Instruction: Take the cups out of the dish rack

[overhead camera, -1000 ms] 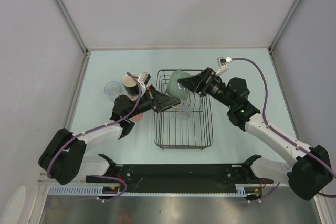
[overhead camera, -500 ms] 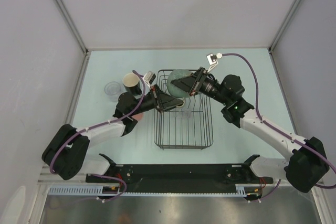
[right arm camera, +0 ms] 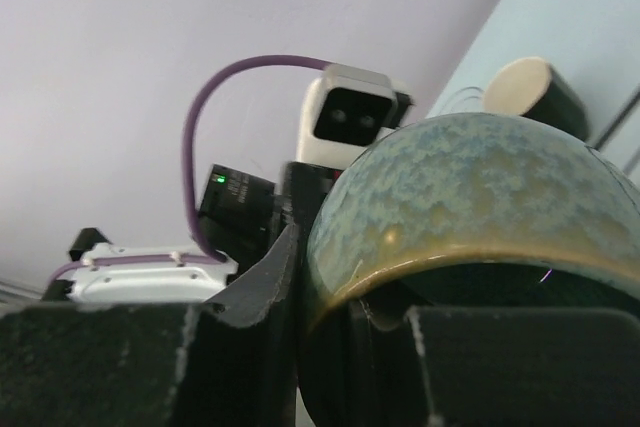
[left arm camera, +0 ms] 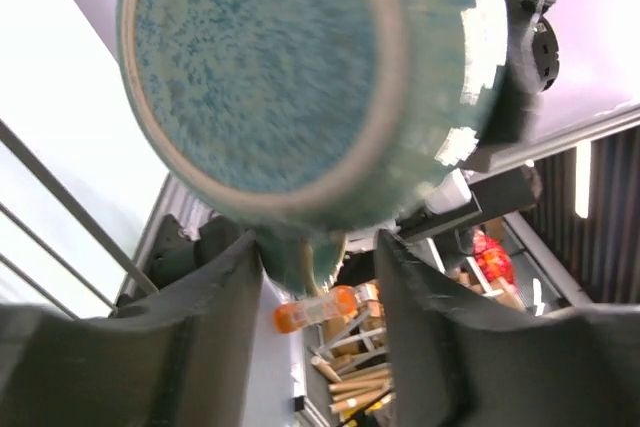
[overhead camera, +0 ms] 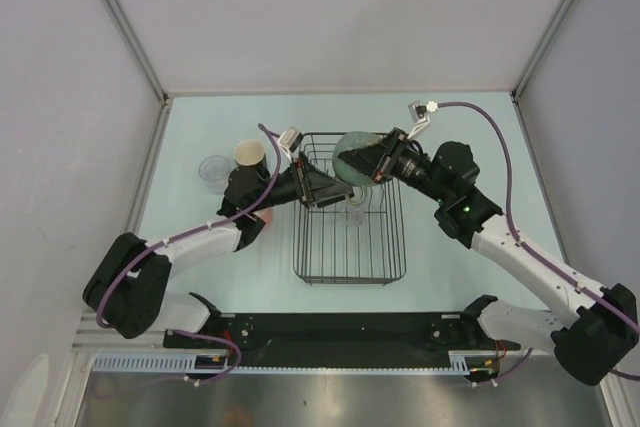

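Compared with half a second earlier, the sage-green mug (overhead camera: 352, 155) has been carried slightly to the right, and the right pincer (overhead camera: 365, 161) has been drawn back with it. The left pincer (overhead camera: 335, 195) has been shifted slightly toward the far right.

The mug is held in the air above the far end of the dish rack (overhead camera: 349, 280) and is tipped over. Its axis is laid roughly from far-left to near-right, with the speckled base turned to the left pincer and the mouth to the right pincer.

The right pincer is clamped on the mug's wall at the rim. The left pincer's fingers (left arm camera: 215, 337) are set apart, with part of the mug seen between them; contact cannot be determined.

A dark pale-rimmed cup (overhead camera: 248, 155) and a clear tumbler (overhead camera: 213, 168) are stood on the worktop (overhead camera: 200, 127) left of the rack.
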You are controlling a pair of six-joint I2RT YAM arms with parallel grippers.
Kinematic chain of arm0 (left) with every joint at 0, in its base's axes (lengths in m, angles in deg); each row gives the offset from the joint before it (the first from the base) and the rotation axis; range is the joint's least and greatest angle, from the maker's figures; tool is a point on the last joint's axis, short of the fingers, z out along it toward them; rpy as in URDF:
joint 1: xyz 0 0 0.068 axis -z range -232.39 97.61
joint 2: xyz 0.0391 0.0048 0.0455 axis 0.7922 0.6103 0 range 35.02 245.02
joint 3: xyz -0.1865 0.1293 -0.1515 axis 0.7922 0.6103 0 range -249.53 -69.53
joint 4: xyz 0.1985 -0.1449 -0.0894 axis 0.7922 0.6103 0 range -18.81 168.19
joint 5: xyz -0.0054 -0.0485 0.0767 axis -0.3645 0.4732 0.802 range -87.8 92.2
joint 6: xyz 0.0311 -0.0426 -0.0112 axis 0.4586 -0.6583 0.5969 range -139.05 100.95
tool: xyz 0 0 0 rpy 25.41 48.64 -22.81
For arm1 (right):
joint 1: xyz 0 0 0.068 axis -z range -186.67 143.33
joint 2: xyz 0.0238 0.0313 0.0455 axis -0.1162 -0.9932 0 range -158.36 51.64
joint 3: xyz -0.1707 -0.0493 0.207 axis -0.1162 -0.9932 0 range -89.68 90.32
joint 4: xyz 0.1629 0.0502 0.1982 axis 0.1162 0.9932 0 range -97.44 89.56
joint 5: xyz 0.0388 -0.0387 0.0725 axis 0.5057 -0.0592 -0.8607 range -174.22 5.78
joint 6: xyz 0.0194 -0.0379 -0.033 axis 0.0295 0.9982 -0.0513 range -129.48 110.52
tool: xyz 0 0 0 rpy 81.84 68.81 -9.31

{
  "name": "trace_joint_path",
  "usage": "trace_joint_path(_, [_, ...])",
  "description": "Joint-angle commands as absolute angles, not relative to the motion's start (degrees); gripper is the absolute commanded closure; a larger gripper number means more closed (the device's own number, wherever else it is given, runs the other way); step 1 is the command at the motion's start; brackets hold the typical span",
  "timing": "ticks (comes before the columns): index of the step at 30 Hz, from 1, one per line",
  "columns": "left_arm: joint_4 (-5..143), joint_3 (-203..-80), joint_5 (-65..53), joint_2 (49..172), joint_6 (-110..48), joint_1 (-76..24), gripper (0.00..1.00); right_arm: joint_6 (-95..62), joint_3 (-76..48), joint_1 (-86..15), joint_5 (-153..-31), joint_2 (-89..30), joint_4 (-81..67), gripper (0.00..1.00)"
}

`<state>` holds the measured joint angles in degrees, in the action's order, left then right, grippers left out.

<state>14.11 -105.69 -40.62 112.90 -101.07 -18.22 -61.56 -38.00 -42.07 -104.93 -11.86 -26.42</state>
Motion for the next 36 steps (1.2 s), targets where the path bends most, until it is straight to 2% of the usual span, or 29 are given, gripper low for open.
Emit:
trace_joint_path(1, [15.1, -109.3, -41.1, 108.8, -95.8, -19.8, 0.4, -55.6, -35.8, -38.7, -100.9, -7.1, -20.2, 1.0])
trace_joint_path(2, [17.6, -109.3, -41.0, 108.7, -95.1, -19.9, 0.37, -55.2, -35.6, -38.2, -100.3, -6.0, -18.8, 1.0])
trace_joint_path(3, [19.1, -109.4, -41.0, 108.7, -93.6, -20.0, 0.27, -54.8, -35.4, -37.9, -100.1, -5.4, -18.0, 1.0])
trace_joint_path(6, [24.9, -109.3, -39.5, 107.8, -90.6, -20.4, 0.2, -51.5, -33.2, -36.6, -97.2, -3.8, -13.0, 1.0])
trace_joint_path(10, [36.6, -109.0, -34.3, 105.0, -85.9, -21.8, 0.18, -44.0, -24.0, -35.8, -86.8, -5.8, 2.8, 1.0])
trace_joint_path(11, [41.2, -108.7, -32.7, 104.0, -85.2, -22.7, 0.18, -42.5, -19.1, -35.7, -79.7, -7.0, 10.3, 1.0])
trace_joint_path(14, [46.5, -107.1, -28.5, 101.3, -83.9, -24.0, 0.19, -38.1, -12.2, -35.5, -68.1, -11.9, 20.3, 1.0])
trace_joint_path(20, [67.6, -113.1, -19.0, 97.9, -75.5, -24.1, 0.21, -33.1, -4.7, -34.8, -52.1, -23.9, 29.0, 1.0])
trace_joint_path(24, [83.3, -120.0, -12.7, 97.9, -68.0, -23.7, 0.22, -33.3, 1.1, -29.5, -51.0, -31.9, 31.3, 1.0])
trace_joint_path(28, [98.8, -128.5, -10.9, 98.8, -63.8, -23.7, 0.23, -35.7, 5.8, -23.4, -56.0, -40.8, 31.9, 1.0])
trace_joint_path(36, [104.9, -129.2, -6.3, 93.6, -60.2, -23.7, 0.23, -37.9, 15.0, -16.4, -63.5, -55.8, 31.8, 1.0])
